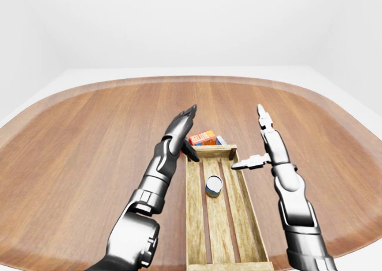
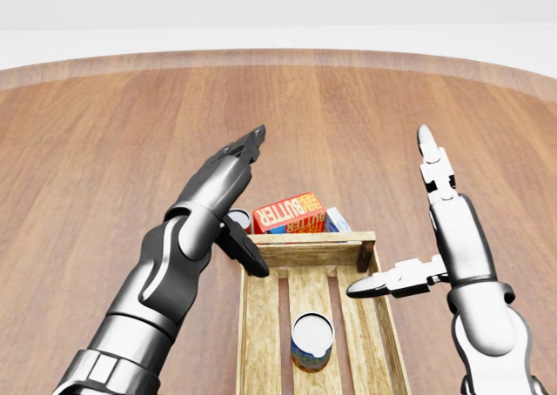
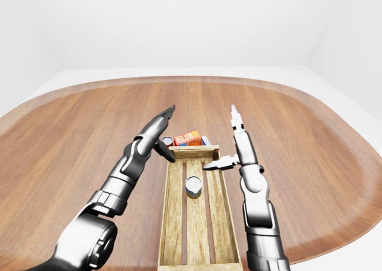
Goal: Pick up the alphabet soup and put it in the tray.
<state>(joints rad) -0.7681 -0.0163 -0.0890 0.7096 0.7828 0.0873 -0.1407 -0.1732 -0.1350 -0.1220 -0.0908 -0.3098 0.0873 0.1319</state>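
You are holding the dark metallic left hand (image 2: 228, 182) raised above the wooden table (image 2: 104, 169), fingers stretched out and gripping nothing. The silver right hand (image 2: 431, 230) is likewise spread wide and empty, thumb reaching over the slatted wooden tray (image 2: 258, 325). The small round alphabet soup can with the white lid (image 2: 312, 342) is standing upright inside that tray, on its slats, so the placement is looking done. The risk now is lowering either arm carelessly: the left thumb is hanging just above the tray's top-left corner and could shove it, or tip the can. Beyond the tray's top edge are lying an orange butter box (image 2: 288, 211) and a red-labelled can (image 2: 238, 217), partly hidden
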